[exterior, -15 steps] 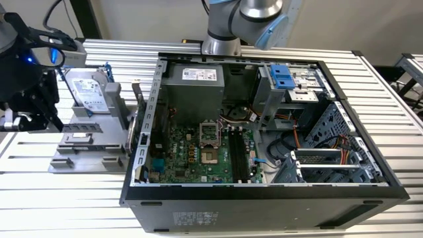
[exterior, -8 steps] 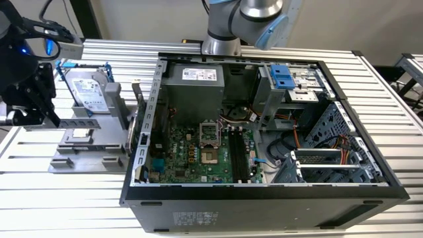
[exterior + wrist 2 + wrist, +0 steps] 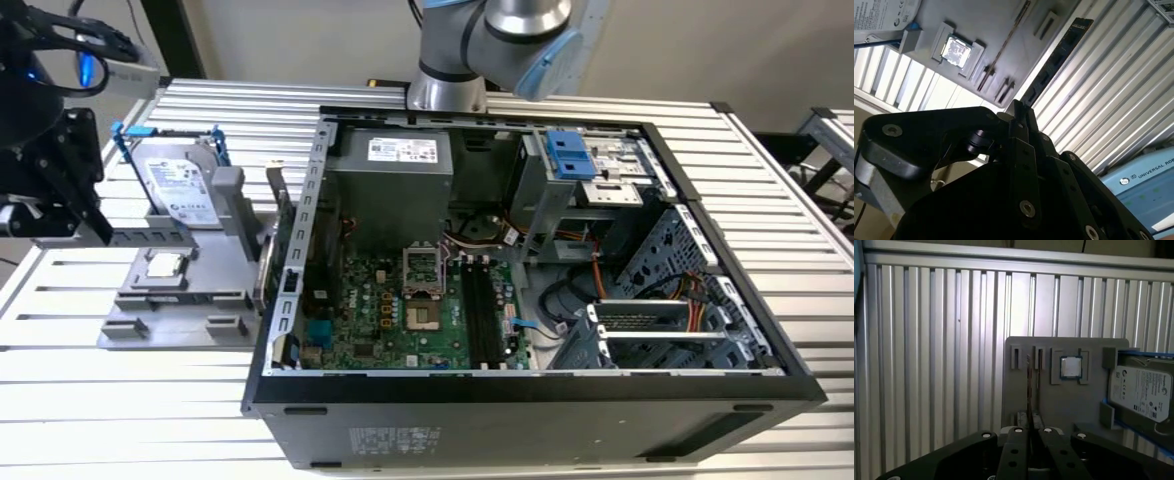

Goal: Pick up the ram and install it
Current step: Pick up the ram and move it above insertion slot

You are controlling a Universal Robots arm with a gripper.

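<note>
Gripper: the gripper (image 3: 1020,111) has its fingers drawn narrow, pinching the ram (image 3: 1059,55) by one end; in the exterior view it hangs at the exterior view's left, beside the holder.
Ram: edge-on between the fingers in the first wrist view (image 3: 1029,385), over the grey holder.
Holder (image 3: 160,300): carries the hard drive (image 3: 180,180), standing upright, and the processor chip (image 3: 164,264), lying flat in its recess.
Computer case (image 3: 534,385): lies open on the slatted table (image 3: 134,400); inside are the motherboard (image 3: 387,320) with its long black memory slots (image 3: 483,310) and a power supply (image 3: 394,190).
In the way: the case's side wall (image 3: 300,250) stands between holder and motherboard.
</note>
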